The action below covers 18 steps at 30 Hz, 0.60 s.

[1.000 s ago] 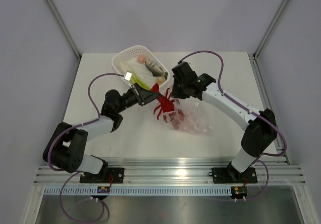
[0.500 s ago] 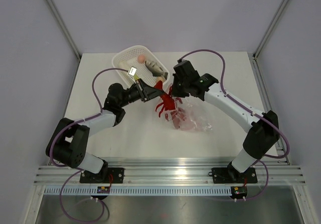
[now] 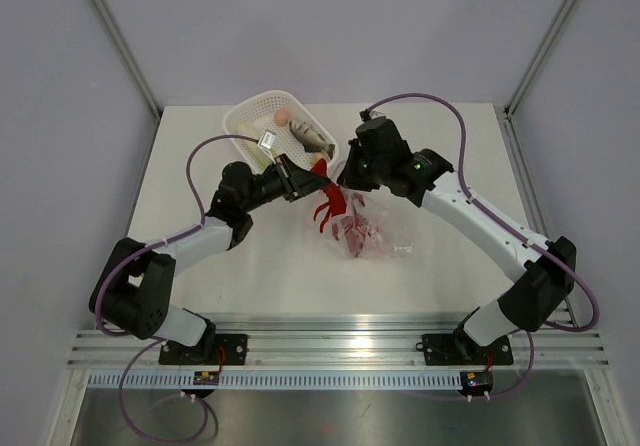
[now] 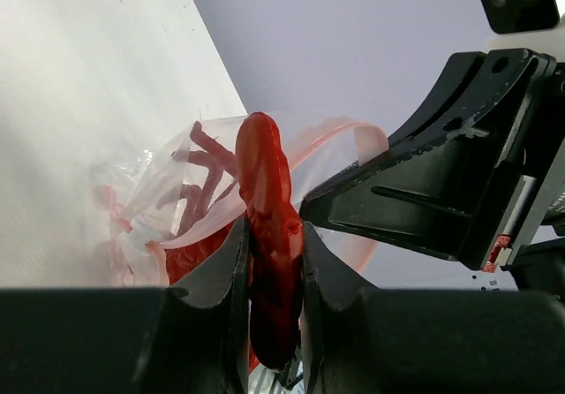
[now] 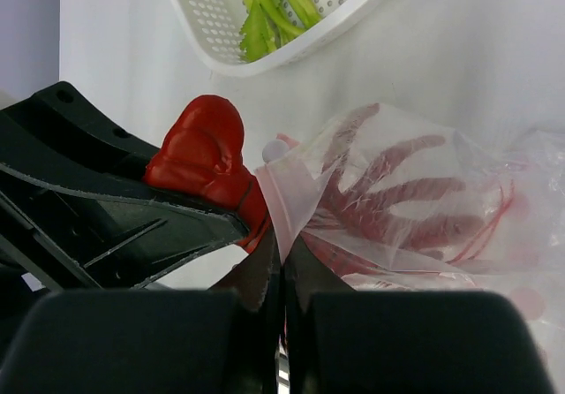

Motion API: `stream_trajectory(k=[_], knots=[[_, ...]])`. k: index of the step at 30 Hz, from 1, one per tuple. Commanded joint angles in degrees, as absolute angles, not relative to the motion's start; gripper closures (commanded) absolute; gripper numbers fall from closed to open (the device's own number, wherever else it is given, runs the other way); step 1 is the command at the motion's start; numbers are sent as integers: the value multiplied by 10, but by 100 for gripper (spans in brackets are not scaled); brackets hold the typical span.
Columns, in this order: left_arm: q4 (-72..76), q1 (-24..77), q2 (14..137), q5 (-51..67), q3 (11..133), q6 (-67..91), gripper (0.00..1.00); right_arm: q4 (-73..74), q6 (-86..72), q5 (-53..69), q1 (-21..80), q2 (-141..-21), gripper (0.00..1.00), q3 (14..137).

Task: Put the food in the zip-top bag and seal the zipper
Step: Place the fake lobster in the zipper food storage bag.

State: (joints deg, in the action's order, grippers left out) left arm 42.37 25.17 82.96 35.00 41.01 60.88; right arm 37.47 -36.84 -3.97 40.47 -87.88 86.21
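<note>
Left end effector (image 4: 272, 248) is clamped on the red lobster (image 4: 265, 182), whose legs lie inside the mouth of the zip-top bag (image 5: 415, 200). I see my right end effector (image 5: 282, 266) with fingers together, pinching the bag's mouth edge above the surface (image 3: 450, 156). The green vegetable (image 5: 265, 5) and grey fish (image 3: 310, 136) lie in the white basket (image 3: 245, 116).

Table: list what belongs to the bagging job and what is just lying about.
Job:
- red lobster, gripped by the left gripper
- zip-top bag, mouth edge pinched by the right gripper
- grey fish, green vegetable and peach piece, waiting in the basket

Lying about:
- white basket, only a container
</note>
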Motion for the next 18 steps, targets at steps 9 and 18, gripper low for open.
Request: stream_trajectory(k=[9, 18], knots=[[400, 256, 766, 272, 428, 599, 100, 385, -384, -125, 426, -847, 46, 849], [395, 256, 758, 236, 419, 604, 100, 463, -426, -265, 493, -843, 21, 864]])
